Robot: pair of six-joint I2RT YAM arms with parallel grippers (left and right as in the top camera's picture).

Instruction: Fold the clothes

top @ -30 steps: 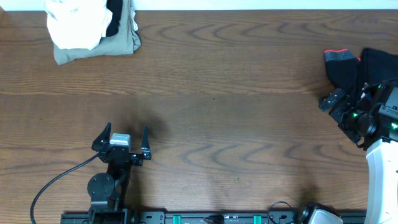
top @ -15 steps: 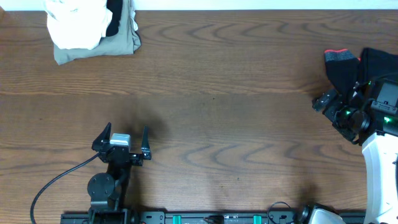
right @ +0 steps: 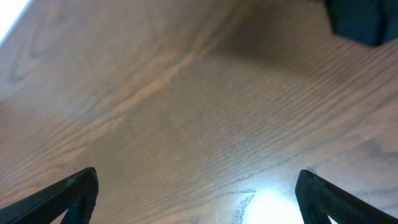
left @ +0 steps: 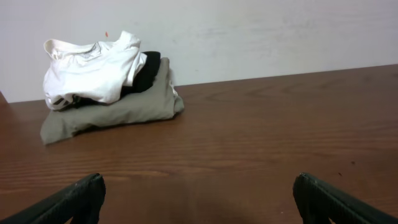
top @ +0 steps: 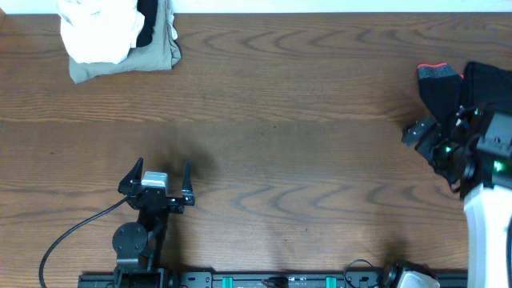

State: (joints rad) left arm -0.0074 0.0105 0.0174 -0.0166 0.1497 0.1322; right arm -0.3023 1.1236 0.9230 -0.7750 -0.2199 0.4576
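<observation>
At the far left corner of the brown wooden desk (top: 304, 120), a crumpled white cloth shirt (top: 96, 32) lies on a black garment (top: 149, 22), both atop a folded khaki garment (top: 160, 56). A black cloth heap (top: 442, 88) lies at the right edge, well apart.

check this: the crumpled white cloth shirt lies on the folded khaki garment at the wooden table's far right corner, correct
No: the crumpled white cloth shirt lies on the folded khaki garment at the wooden table's far left corner; the overhead view shows it.
</observation>
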